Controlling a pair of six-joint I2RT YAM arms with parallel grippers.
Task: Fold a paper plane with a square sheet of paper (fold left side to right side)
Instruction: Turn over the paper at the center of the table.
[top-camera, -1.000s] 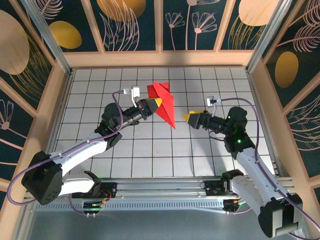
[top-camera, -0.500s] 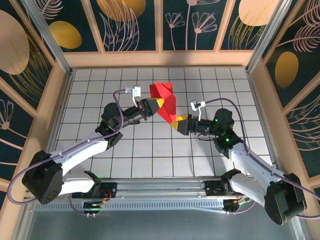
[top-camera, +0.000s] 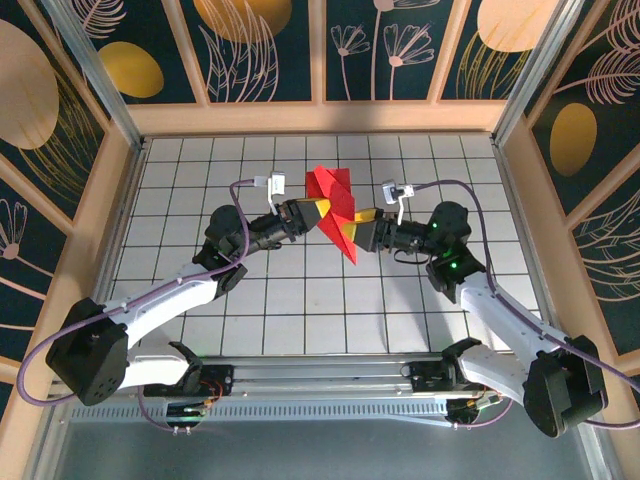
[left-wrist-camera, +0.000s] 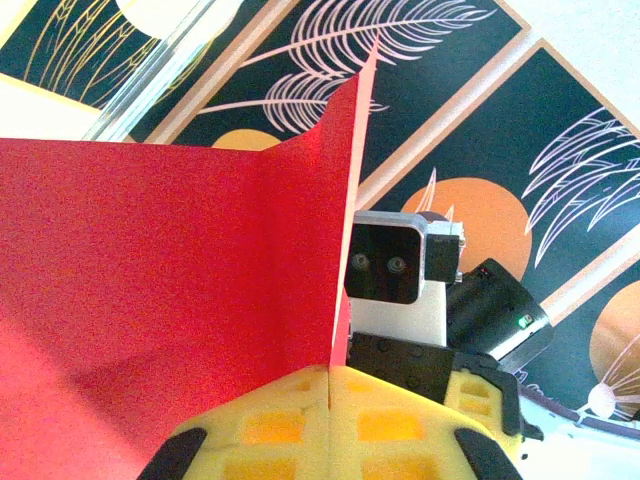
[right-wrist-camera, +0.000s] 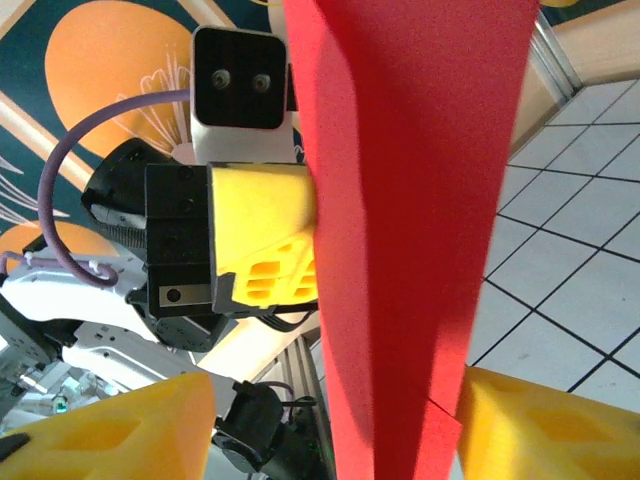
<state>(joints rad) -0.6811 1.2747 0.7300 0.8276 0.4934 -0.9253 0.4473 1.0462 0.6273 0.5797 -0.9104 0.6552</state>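
Note:
The square sheet of paper is folded into a narrow, pointed red paper plane (top-camera: 337, 207) and is held in the air above the tiled table. My left gripper (top-camera: 322, 210) is shut on its crease from the left; its yellow fingertips (left-wrist-camera: 300, 400) meet on the red paper (left-wrist-camera: 170, 280). My right gripper (top-camera: 357, 226) reaches in from the right, open, with its jaws on either side of the plane's lower strip (right-wrist-camera: 400, 200). The right pad (right-wrist-camera: 540, 420) lies next to the paper's edge and the left pad (right-wrist-camera: 110, 430) stands well clear. The left gripper's fingers (right-wrist-camera: 265, 235) show behind the paper.
White grid tiles (top-camera: 300, 300) cover the table. Wooden rails and patterned panels (top-camera: 320, 115) close in the back and both sides. An aluminium rail (top-camera: 330, 375) runs along the near edge by the arm bases.
My right arm has swung left from open table to the plane, and its jaws have narrowed around the paper. The left arm still holds the plane, raised slightly.

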